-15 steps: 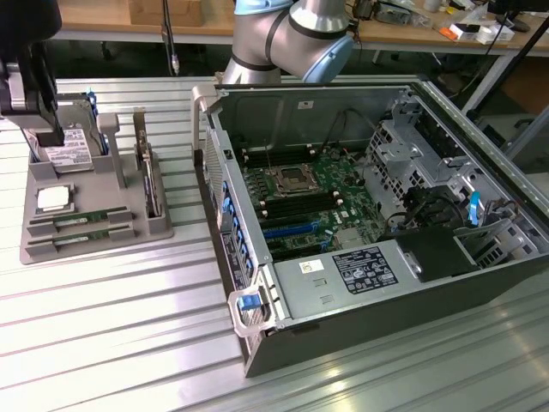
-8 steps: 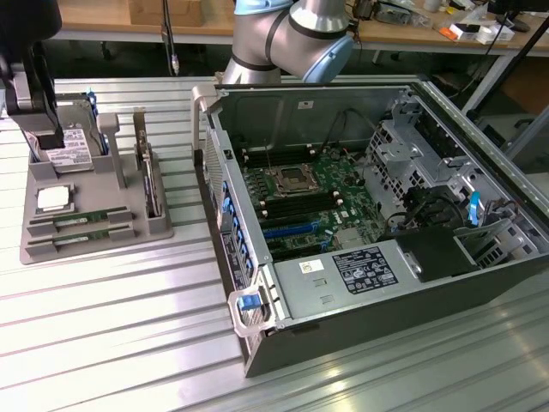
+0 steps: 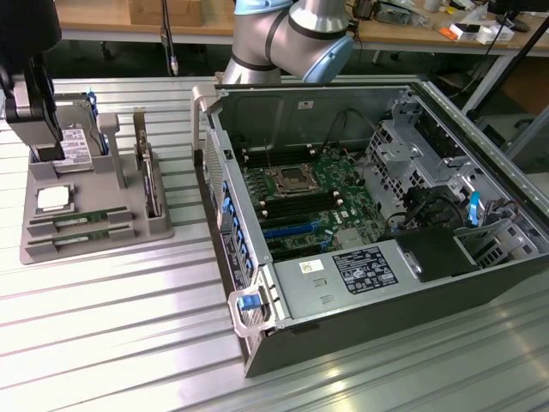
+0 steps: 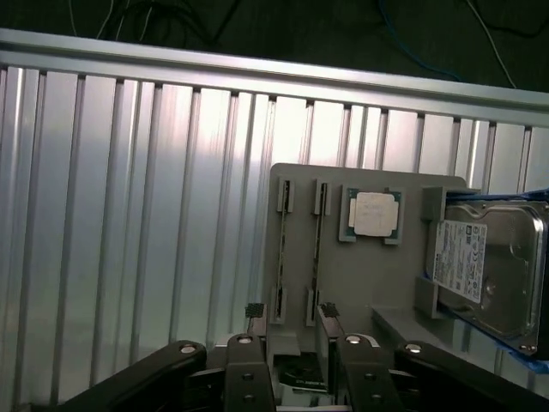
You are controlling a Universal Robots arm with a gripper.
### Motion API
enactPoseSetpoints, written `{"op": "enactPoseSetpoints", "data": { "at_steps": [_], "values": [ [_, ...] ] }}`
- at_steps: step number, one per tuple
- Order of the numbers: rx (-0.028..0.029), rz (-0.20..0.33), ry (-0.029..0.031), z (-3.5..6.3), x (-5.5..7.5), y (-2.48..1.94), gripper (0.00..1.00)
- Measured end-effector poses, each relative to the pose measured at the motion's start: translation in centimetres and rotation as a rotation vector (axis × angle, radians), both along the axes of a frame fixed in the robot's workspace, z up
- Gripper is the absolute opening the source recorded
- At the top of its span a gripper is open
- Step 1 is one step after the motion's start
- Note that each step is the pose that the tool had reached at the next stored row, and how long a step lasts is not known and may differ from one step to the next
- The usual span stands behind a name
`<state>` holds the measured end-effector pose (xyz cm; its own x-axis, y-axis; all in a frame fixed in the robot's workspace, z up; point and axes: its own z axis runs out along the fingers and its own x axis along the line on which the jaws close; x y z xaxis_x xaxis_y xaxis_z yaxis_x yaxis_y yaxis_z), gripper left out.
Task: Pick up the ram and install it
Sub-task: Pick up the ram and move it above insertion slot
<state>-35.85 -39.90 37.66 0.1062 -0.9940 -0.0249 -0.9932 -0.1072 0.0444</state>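
Note:
Two green ram sticks lie in slots at the front of the grey tray (image 3: 43, 249): one ram (image 3: 81, 221) behind, a second ram (image 3: 81, 237) in front. In the wrist view they show edge-on as thin strips, ram (image 4: 281, 249) and ram (image 4: 317, 249). My gripper (image 3: 36, 129) hangs above the tray's far left part, near the hard drive. In the wrist view the gripper (image 4: 292, 316) is open, its fingertips (image 4: 255, 313) apart above the tray's near end, in line with the two sticks and holding nothing.
A square silver processor (image 4: 373, 213) and a hard drive (image 4: 489, 266) also sit in the tray. In the exterior view's right stands the open computer case (image 3: 515, 257), its motherboard (image 3: 313, 202) showing black and blue memory slots (image 3: 287, 230). The ribbed metal table (image 3: 111, 335) surrounds both.

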Motion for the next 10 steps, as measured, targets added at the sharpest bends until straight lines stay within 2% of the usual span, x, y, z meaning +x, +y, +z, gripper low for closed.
{"op": "enactPoseSetpoints", "data": {
  "at_steps": [5,7,10],
  "values": [
    [0.0,0.0,0.0,-1.87,-0.6,0.0,0.36],
    [0.0,0.001,0.0001,-2.91,-0.9,0.0,0.36],
    [0.0,0.001,0.0,-3.6,-1.1,0.0,0.36]
  ]
}}
